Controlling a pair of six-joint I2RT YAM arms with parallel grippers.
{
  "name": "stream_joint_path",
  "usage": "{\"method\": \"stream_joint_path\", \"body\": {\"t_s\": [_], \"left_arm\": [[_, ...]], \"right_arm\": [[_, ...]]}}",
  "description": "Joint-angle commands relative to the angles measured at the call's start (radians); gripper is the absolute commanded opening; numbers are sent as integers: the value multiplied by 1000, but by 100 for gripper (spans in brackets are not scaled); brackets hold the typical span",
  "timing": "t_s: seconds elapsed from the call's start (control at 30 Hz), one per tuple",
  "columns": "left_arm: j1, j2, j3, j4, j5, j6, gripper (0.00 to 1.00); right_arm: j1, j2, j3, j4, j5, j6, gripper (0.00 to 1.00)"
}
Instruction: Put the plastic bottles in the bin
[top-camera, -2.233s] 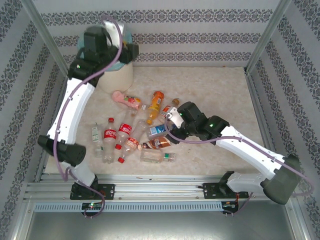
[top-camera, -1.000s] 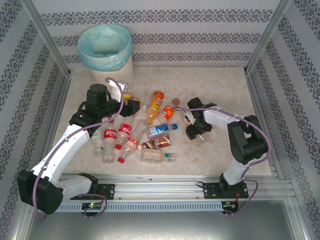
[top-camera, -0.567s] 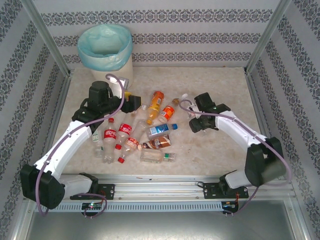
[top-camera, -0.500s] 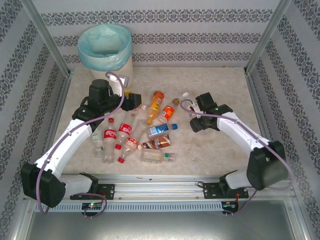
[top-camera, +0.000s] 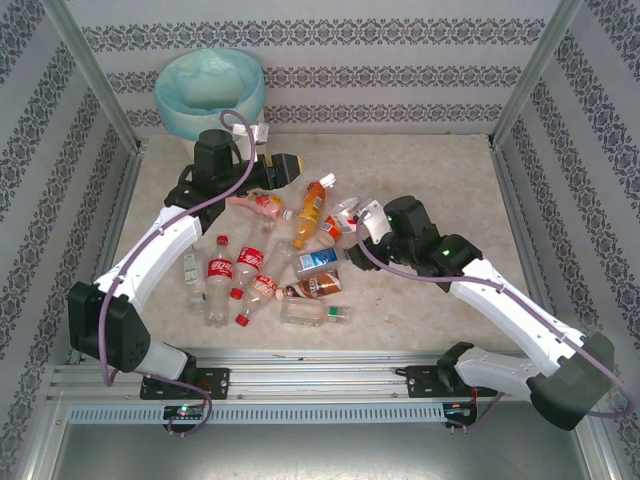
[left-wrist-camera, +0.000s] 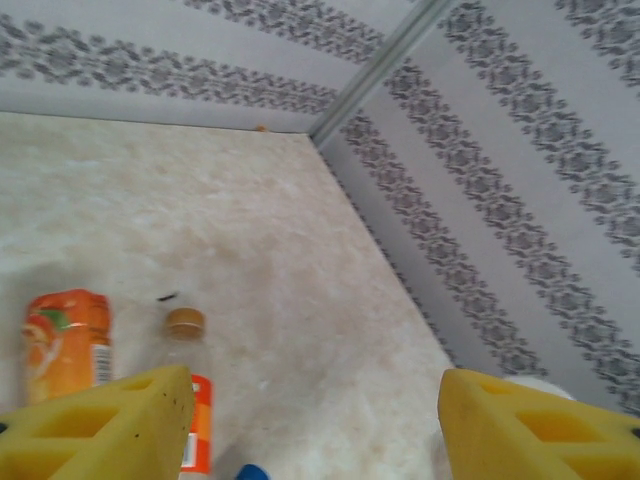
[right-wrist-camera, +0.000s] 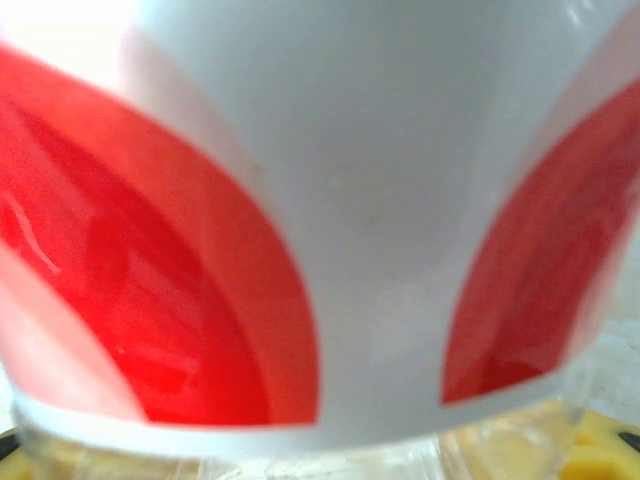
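Top external view gives me the bin (top-camera: 178, 98) at the far left corner of the table (top-camera: 440, 170), with its turquoise liner folded over the rim. My left claw (top-camera: 288, 165) hangs just right of the bin and a little nearer, above the far edge of the bottle pile. On the left wrist camera its yellow pads (left-wrist-camera: 110, 425) stand wide apart with nothing between them. Below them I see an orange bottle (left-wrist-camera: 65, 340) and a brown-capped bottle (left-wrist-camera: 188, 390) lying on the marbled top. My right claw (top-camera: 352, 216) sits at the right side of the pile, clamped on a clear bottle with a red and white label (right-wrist-camera: 350, 200). The right wrist camera has that label pressed up close, with a sliver of yellow pad at the bottom right corner. The other bottles lie in a loose heap mid-table, apart from the bin: a pink bottle (top-camera: 250, 203), three red-labelled bottles (top-camera: 220, 270) side by side, a blue-labelled bottle (top-camera: 315, 262), a brown bottle (top-camera: 315, 288) and a clear bottle lying nearest me (top-camera: 315, 314).
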Motion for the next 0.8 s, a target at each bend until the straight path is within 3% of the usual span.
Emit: {"method": "stream_joint_path", "body": {"t_s": [0.0, 0.47, 0.77], "left_arm": [[-15, -13, -22, 140, 131, -90, 66], [-26, -21, -60, 64, 207, -36, 66], [-31, -21, -76, 91, 271, -49, 58]], "right_arm": [[34, 27, 38, 39, -46, 12, 58], [98, 103, 76, 77, -64, 33, 58], [110, 130, 95, 85, -64, 39, 58]]}}
